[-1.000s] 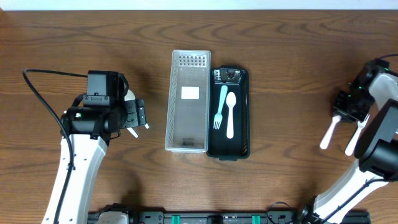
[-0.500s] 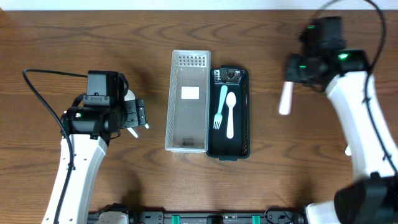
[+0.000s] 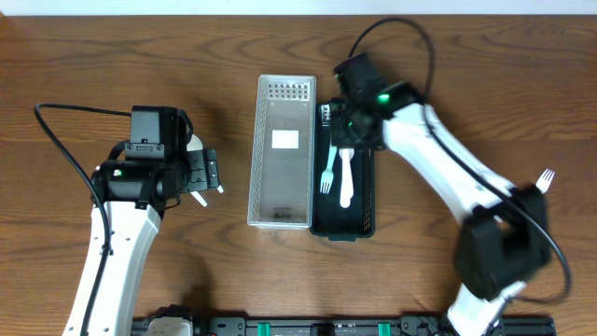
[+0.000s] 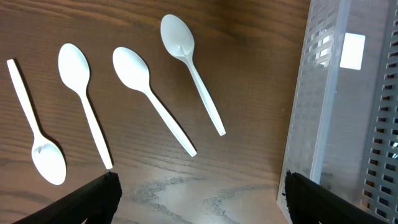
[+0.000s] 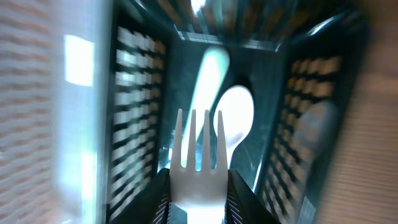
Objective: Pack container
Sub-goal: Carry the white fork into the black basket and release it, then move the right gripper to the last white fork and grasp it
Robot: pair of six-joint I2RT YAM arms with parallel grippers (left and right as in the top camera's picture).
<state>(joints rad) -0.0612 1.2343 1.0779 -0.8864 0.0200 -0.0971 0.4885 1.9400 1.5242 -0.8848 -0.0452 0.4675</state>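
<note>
a second ago the right arm was out at the far right edge of the counter point(image 3: 112, 56); now it has swung across and its right fingers point(image 3: 347, 133) sit over the top end of the black tray point(image 3: 366, 201). they are clenched on the handle of a white fork point(image 5: 198, 162), tines pointing toward the tray's top end. the wrist view is smeared, so the arm is probably still travelling. the left arm has not shifted, and its left fingers point(image 3: 211, 174) are spread wide and carry nothing.

this looks like the delivery step: the fork has arrived above its tray and only needs lowering and letting go. already lying in the tray are a teal fork point(image 3: 326, 177) and a white spoon point(image 3: 344, 191), side by side.

the tray is narrow, with slotted walls close on both sides of the held fork. the freest strip seems to run along its right wall, beside the spoon. the grey basket point(image 3: 254, 159) touches the tray's left side and holds no cutlery. four spoons point(image 4: 149, 87) wait by the left arm, and another fork point(image 3: 544, 177) lies far right.
</note>
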